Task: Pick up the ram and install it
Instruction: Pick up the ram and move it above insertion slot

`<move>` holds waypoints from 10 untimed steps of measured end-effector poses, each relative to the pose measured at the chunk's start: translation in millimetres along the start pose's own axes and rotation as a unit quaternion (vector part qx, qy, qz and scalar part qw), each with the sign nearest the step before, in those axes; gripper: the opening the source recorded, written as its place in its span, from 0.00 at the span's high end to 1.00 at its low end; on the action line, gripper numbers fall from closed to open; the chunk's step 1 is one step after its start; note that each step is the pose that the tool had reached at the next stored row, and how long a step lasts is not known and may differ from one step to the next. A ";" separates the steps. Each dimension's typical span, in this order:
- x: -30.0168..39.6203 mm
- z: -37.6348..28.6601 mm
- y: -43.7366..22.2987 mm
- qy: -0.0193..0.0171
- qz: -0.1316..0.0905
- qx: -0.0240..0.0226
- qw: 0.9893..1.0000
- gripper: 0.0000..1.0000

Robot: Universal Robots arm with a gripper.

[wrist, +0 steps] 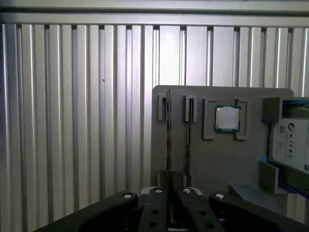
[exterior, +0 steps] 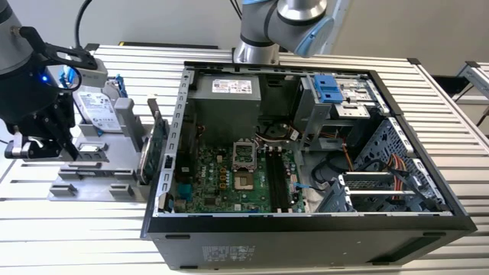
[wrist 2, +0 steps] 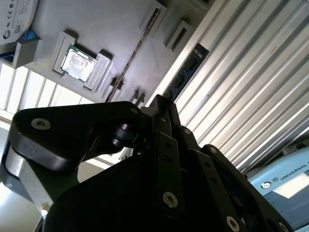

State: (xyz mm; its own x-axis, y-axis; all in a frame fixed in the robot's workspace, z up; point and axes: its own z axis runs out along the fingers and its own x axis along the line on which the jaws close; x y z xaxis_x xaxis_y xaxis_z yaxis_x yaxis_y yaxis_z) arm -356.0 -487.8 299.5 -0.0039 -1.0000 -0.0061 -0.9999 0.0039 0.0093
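The ram (wrist 2: 186, 72) is a long dark-blue stick held on edge in my gripper above the grey holder (wrist 2: 111, 24). In the first wrist view the ram (wrist: 168, 130) is a thin edge-on line above the holder (wrist: 227, 164), running into my gripper (wrist: 170, 192). My gripper (wrist 2: 161, 104) is closed on the stick. In the exterior view the gripper (exterior: 68, 150) is over the holder (exterior: 91, 189), at the exterior view's left of the open computer case (exterior: 306, 229).
The holder carries a processor chip (wrist: 227, 118), a silver hard drive (exterior: 99, 109) and an upright green card (exterior: 157, 146). The motherboard's long memory slots (exterior: 276, 177) lie inside the case. A second arm (exterior: 283, 23) rises behind the case. Ribbed table (wrist: 72, 121) surrounds everything.
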 end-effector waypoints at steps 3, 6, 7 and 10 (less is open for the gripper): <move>0.0 -0.2 0.0 0.000 0.000 0.000 1.000 1.00; 0.0 -0.5 0.0 0.000 0.000 0.000 1.000 1.00; 0.1 -0.9 0.0 0.000 0.000 0.000 1.000 1.00; 0.0 -2.7 0.0 0.000 0.000 0.000 1.000 1.00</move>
State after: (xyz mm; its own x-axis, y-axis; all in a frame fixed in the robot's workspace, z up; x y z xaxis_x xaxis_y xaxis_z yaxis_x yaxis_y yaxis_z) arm -356.0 -487.8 302.2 -0.0043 -1.0000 -0.0059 -0.9999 0.0042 0.0095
